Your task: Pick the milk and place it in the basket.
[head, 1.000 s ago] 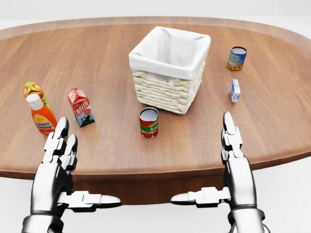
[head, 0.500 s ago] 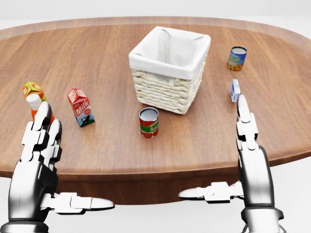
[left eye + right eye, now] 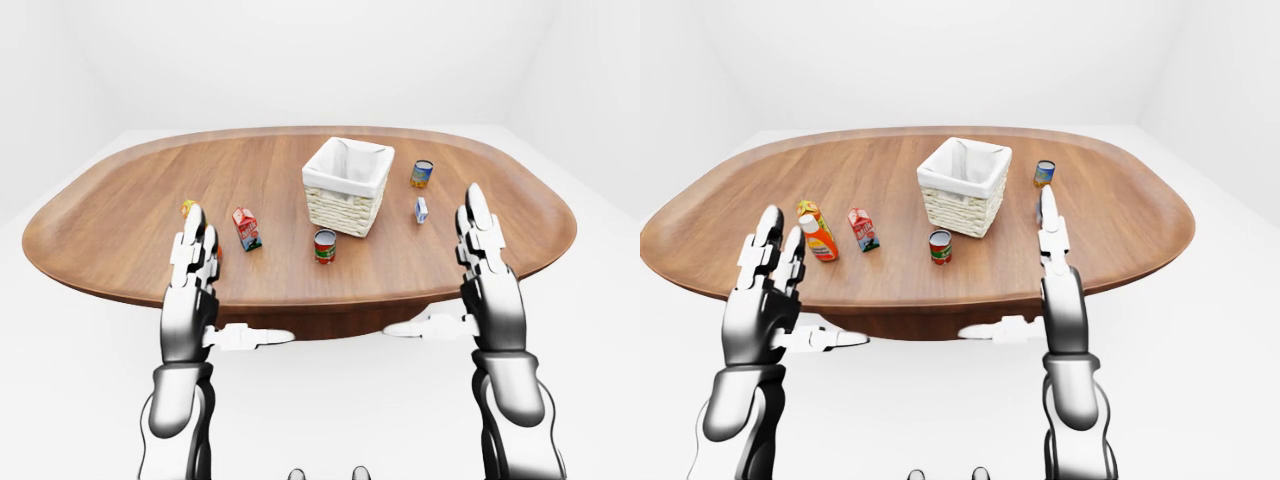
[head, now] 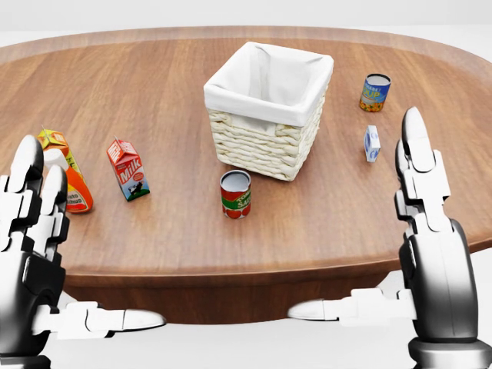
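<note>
Left hand point(image 4: 34, 254): raised at the lower left of the head view, fingers straight and side by side, thumb stretched out sideways toward the view's centre; it grips nothing and stands at the near table edge.
Right hand point(image 4: 430, 246): raised at the lower right of the head view, fingers straight, thumb pointing sideways toward the centre; it grips nothing.
Table point(image 4: 154, 84): oval wooden top with a darker rim, spanning the full width of the head view.
Red can point(image 4: 235, 194): upright, nearest the table's lower edge in the head view, just below the basket.
Milk point(image 4: 128, 169): red and white carton, upright, left of the red can and well apart from the basket; not touched by either hand.
Orange bottle point(image 4: 71, 184): white cap, left of the milk, partly hidden by the left fingertips in the head view.
Yellow carton point(image 4: 52, 140): directly behind the orange bottle.
Basket point(image 4: 269, 115): woven, square, white cloth lining, at the table's centre.
Small blue-white carton point(image 4: 372, 143): right of the basket, just beside the right fingertip in the head view.
Blue can point(image 4: 374, 92): upright, above the small carton.
</note>
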`<state>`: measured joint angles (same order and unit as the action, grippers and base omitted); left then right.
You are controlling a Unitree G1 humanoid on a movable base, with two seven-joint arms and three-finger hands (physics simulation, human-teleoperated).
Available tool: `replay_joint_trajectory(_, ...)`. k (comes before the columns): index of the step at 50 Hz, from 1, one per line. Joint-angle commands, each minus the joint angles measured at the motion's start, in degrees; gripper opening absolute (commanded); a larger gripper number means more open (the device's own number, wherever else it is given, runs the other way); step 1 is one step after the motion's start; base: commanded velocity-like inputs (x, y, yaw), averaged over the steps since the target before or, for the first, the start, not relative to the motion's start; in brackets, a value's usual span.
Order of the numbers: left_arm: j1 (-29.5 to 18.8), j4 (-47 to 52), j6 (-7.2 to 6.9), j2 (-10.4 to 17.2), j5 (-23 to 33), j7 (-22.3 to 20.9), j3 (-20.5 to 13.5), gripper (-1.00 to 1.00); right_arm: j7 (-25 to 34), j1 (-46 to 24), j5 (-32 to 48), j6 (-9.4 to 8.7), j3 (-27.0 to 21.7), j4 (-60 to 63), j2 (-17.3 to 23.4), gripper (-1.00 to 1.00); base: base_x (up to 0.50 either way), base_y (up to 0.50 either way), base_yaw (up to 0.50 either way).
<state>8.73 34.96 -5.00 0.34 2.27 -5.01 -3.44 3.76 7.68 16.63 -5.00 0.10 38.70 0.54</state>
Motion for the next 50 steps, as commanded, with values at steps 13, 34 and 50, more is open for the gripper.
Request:
replay_joint_trajectory(13,0.9,1.4,0.00,-0.1,-0.3,-0.7,0.2,1.00,1.8,0.5,-4.6,0.00,-0.8,4.6,-0.2,1.00,0.12,0.00,0.00)
replay_joint_trajectory(34,1.3,1.1,0.00,-0.2,0.2,-0.6,0.9,1.00,1.7,0.8,-3.4,0.00,-0.8,4.9,-0.1,1.00,0.19,0.00,0.00)
replay_joint_trajectory(50,1.7,1.2,0.00,-0.2,0.5,-0.5,1.2,1.00,1.8,1.1,-3.3,0.00,-0.6,5.1,-0.2,1.00,0.19,0.00,0.00)
